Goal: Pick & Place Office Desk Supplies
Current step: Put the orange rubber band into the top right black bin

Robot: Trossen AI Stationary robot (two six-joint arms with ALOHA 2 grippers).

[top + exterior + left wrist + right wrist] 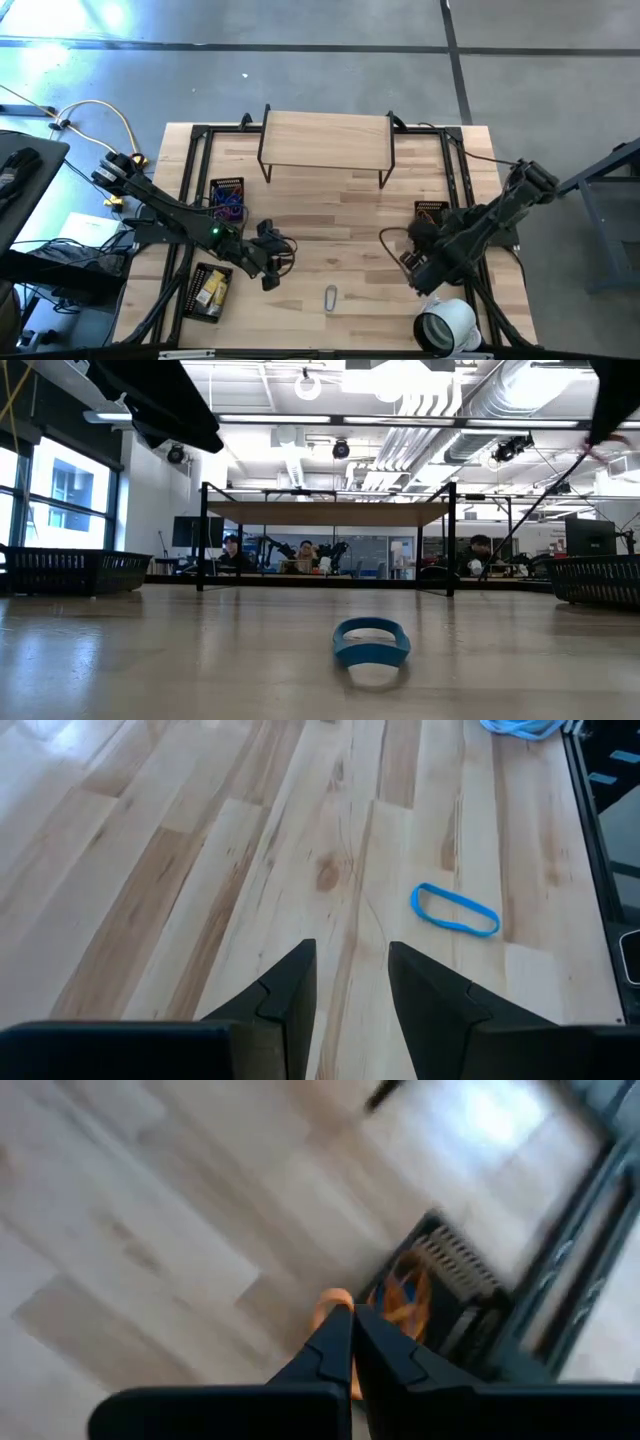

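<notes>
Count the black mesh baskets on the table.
3: one at the left edge holding purple and blue loops, one nearer the front left with yellow packets, one at the right behind the right arm. None seems hidden.

No text, label, brand, number or sign can be read in any of the views. Yellow-and-white packets [210, 291] are seen in a black mesh basket [193, 300] in the high view, but any print on them is too small to be made out. Screens in the room behind the table are seen in the low view, but nothing legible is shown on them.
</notes>
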